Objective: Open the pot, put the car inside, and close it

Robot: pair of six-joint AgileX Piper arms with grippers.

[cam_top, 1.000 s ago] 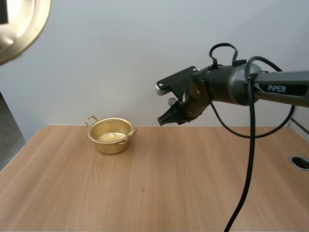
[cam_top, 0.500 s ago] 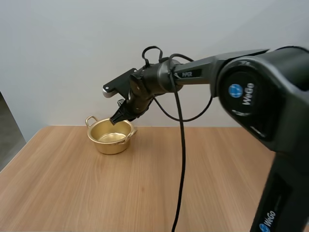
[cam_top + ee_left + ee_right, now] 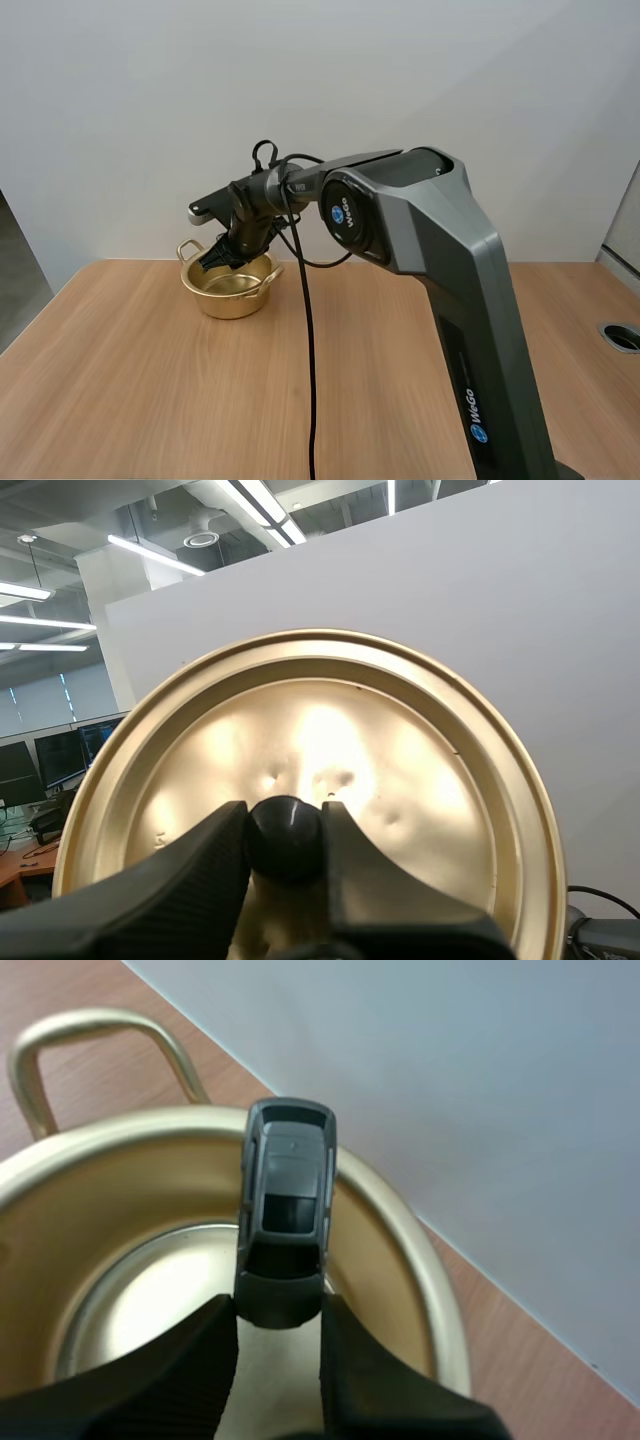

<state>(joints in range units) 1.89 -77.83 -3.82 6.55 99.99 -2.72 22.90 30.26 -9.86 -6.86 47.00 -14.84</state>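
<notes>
A pale wooden table (image 3: 150,400) stands before a plain white wall. Toward its far left sits a small golden metal pot (image 3: 235,296) with two loop handles, its mouth uncovered. The right gripper (image 3: 216,262) hangs just over that opening, its two black fingers pinching one end of a small dark grey toy car (image 3: 287,1200), which reaches out above the pot's far rim. The left gripper (image 3: 285,832) is clamped on the black knob (image 3: 286,822) of the round golden lid (image 3: 430,780), held up in the air.
</notes>
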